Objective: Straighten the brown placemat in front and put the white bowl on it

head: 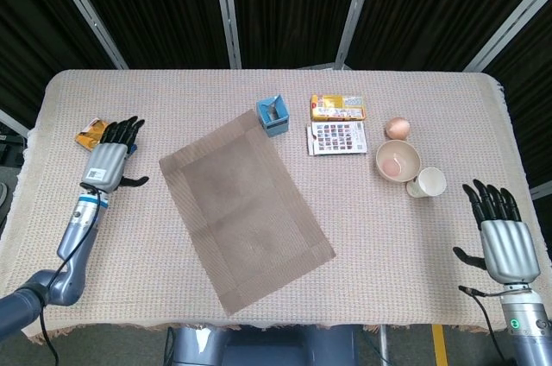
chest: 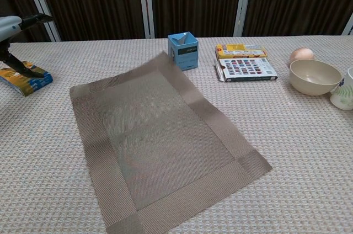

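We see the brown placemat (head: pixel 246 208) lying fully unfolded and flat on the table (head: pixel 448 254), but skewed: its long sides run diagonally, with 1 far corner just beside the blue box (head: pixel 273 117) and the opposite near corner close to the table's front edge. The white bowl (head: pixel 398 160) sits on the cloth well to the right of the placemat, upright, with a small cup (head: pixel 428 182) touching or just beside it on the near right and a brownish round object (head: pixel 397 128) just behind it. Our left hand (head: pixel 109 161) hovers at the far left of the table, fingers spread apart and holding nothing, right beside a yellow and blue packet (chest: pixel 25 78). Our right hand (head: pixel 501 241) is at the near right edge, over the table's corner, palm down with fingers extended and apart, also empty. Behind the bowl's left, a yellow box (head: pixel 337 107) and a printed card (head: pixel 336 137) lie next to each other.
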`<action>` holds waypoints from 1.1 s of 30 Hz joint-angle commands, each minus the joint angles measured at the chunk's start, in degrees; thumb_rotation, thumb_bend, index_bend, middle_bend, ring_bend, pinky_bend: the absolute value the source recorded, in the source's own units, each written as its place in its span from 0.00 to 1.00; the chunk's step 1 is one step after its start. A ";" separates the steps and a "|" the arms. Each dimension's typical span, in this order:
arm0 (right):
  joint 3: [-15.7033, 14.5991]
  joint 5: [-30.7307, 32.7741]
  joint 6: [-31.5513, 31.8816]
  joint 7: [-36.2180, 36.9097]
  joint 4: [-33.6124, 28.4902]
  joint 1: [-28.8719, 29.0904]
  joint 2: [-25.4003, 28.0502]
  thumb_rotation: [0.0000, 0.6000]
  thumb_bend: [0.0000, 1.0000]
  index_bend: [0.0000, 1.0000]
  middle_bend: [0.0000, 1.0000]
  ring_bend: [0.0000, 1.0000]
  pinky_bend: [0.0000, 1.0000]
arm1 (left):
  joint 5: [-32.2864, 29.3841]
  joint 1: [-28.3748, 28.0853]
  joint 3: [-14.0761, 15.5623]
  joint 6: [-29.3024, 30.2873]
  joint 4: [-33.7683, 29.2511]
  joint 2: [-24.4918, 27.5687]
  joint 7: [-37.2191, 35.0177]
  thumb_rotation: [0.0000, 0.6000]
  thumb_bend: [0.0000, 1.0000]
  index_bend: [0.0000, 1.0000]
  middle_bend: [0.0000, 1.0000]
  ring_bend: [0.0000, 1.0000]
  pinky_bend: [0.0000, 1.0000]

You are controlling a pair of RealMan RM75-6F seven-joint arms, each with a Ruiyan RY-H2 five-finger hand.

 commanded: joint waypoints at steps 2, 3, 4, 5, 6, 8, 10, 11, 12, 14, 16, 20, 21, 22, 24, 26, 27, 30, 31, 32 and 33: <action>-1.97 -3.08 -5.95 1.96 0.23 3.02 0.56 1.00 0.00 0.00 0.00 0.00 0.00 | -2.61 4.45 0.76 4.88 -15.49 9.95 10.88 1.00 0.00 0.00 0.00 0.00 0.00; -2.54 -4.63 -7.78 2.40 0.67 4.18 0.58 1.00 0.00 0.00 0.00 0.00 0.00 | -3.36 5.39 0.92 5.95 -19.10 11.76 12.90 1.00 0.00 0.00 0.00 0.00 0.00; -3.13 -6.42 -9.76 3.12 1.20 5.53 0.55 1.00 0.00 0.00 0.00 0.00 0.00 | -3.94 6.41 1.23 7.12 -22.57 13.46 14.63 1.00 0.00 0.00 0.00 0.00 0.00; -3.41 -7.41 -10.90 3.83 1.63 6.36 0.51 1.00 0.00 0.00 0.00 0.00 0.00 | -4.23 7.05 1.49 7.89 -24.62 14.41 15.63 1.00 0.00 0.00 0.00 0.00 0.00; -3.83 -9.10 -12.77 5.08 2.34 7.81 0.25 1.00 0.00 0.00 0.00 0.00 0.00 | -4.39 8.16 2.06 9.25 -27.52 15.72 16.90 1.00 0.00 0.00 0.00 0.00 0.00; -4.22 -11.80 -15.17 7.19 3.85 10.18 -0.78 1.00 0.00 0.00 0.00 0.00 0.00 | -4.39 10.13 3.25 11.60 -31.63 17.50 18.52 1.00 0.00 0.00 0.00 0.00 0.00; -4.29 -13.48 -16.10 7.97 4.97 11.55 -1.72 1.00 0.00 0.02 0.00 0.00 0.00 | -4.16 11.18 3.99 12.82 -33.57 18.34 19.13 1.00 0.00 0.00 0.00 0.00 0.00; -4.28 -14.74 -16.73 8.40 5.84 12.61 -2.62 1.00 0.00 0.03 0.00 0.00 0.00 | -4.02 12.13 4.55 13.90 -34.97 18.90 19.26 1.00 0.00 0.00 0.00 0.00 0.00; -4.22 -15.84 -17.24 8.84 6.72 13.61 -3.65 1.00 0.00 0.04 0.00 0.00 0.00 | -3.93 13.07 5.02 15.06 -36.28 19.38 19.34 1.00 0.00 0.00 0.00 0.00 0.00; -4.15 -17.78 -17.82 9.75 8.73 15.38 -5.96 1.00 0.00 0.04 0.00 0.00 0.00 | -2.90 14.67 5.98 17.36 -38.43 20.20 19.53 1.00 0.00 0.00 0.00 0.00 0.00; -4.12 -18.66 -18.11 10.04 9.82 16.28 -7.38 1.00 0.00 0.04 0.00 0.00 0.00 | -2.16 15.49 6.47 18.70 -39.09 20.40 19.65 1.00 0.00 0.00 0.00 0.00 0.00; -4.56 -20.22 -20.66 10.20 13.34 19.26 -12.07 1.00 0.00 0.04 0.00 0.00 0.00 | -0.39 17.27 7.80 21.30 -40.47 20.46 19.53 1.00 0.00 0.00 0.00 0.00 0.00; -4.70 -20.49 -21.02 10.05 13.98 19.68 -12.80 1.00 0.00 0.04 0.00 0.00 0.00 | -0.11 17.42 7.96 21.51 -40.50 20.37 19.46 1.00 0.00 0.00 0.00 0.00 0.00; -4.87 -20.73 -21.45 9.87 14.93 20.20 -13.81 1.00 0.00 0.04 0.00 0.00 0.00 | 0.26 17.57 8.18 21.74 -40.41 20.18 19.40 1.00 0.00 0.00 0.00 0.00 0.00; -5.31 -20.94 -22.35 9.55 16.44 20.96 -15.46 1.00 0.00 0.04 0.00 0.00 0.00 | 0.84 17.64 8.65 21.72 -40.02 20.02 19.82 1.00 0.00 0.00 0.00 0.00 0.00; -5.82 -20.93 -23.20 9.43 17.15 21.43 -16.59 1.00 0.00 0.04 0.00 0.00 0.00 | 1.24 17.60 8.67 21.96 -39.44 19.70 20.16 1.00 0.00 0.00 0.00 0.00 0.00; -6.05 -21.12 -23.35 9.19 17.54 21.61 -17.22 1.00 0.00 0.04 0.00 0.00 0.00 | 1.41 17.58 8.62 22.08 -39.14 19.46 20.12 1.00 0.00 0.00 0.00 0.00 0.00; -6.21 -21.50 -22.99 8.21 18.64 21.88 -18.81 1.00 0.00 0.04 0.00 0.00 0.00 | 1.59 17.48 8.59 22.00 -38.54 18.96 19.73 1.00 0.00 0.00 0.00 0.00 0.00; -6.18 -21.51 -22.86 8.05 18.91 22.00 -19.42 1.00 0.00 0.04 0.00 0.00 0.00 | 1.70 17.41 8.63 21.87 -38.30 18.81 19.61 1.00 0.00 0.00 0.00 0.00 0.00; -6.16 -21.47 -22.84 8.01 19.01 22.07 -19.69 1.00 0.00 0.04 0.00 0.00 0.00 | 1.75 17.39 8.64 21.83 -38.18 18.74 19.57 1.00 0.00 0.00 0.00 0.00 0.00; -6.01 -21.39 -22.88 7.94 19.07 22.32 -20.27 1.00 0.00 0.04 0.00 0.00 0.00 | 1.77 17.33 8.70 21.65 -37.97 18.59 19.49 1.00 0.00 0.00 0.00 0.00 0.00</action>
